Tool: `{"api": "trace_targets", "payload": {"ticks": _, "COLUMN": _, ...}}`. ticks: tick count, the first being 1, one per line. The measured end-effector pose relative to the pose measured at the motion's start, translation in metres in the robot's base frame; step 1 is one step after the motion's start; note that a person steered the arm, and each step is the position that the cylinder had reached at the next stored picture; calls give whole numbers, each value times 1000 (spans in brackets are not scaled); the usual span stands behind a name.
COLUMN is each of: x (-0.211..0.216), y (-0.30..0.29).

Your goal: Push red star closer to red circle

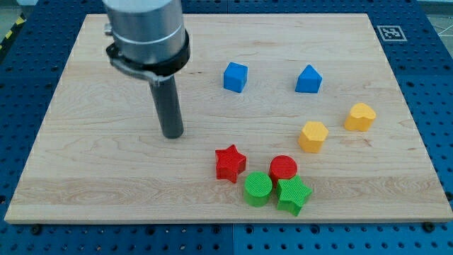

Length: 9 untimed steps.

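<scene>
The red star (230,162) lies on the wooden board (85,156) at the lower middle. The red circle (284,168) lies to its right, a small gap between them. My tip (173,134) stands on the board up and to the left of the red star, well apart from it.
A green circle (257,188) and a green star (294,195) sit just below the red blocks, touching each other. A blue cube (236,76) and a blue triangle (308,79) lie in the view's upper part. Two yellow blocks, one (313,136) and the other (359,117), lie at the right.
</scene>
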<state>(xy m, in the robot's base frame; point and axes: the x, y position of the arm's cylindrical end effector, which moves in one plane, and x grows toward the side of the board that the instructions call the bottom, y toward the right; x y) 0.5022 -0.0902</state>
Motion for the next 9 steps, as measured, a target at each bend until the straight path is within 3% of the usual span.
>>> {"api": "trace_targets", "payload": {"ticks": 4, "x": 31, "y": 68}}
{"api": "trace_targets", "payload": {"ticks": 7, "x": 37, "y": 33}}
{"api": "trace_targets", "payload": {"ticks": 9, "x": 62, "y": 69}}
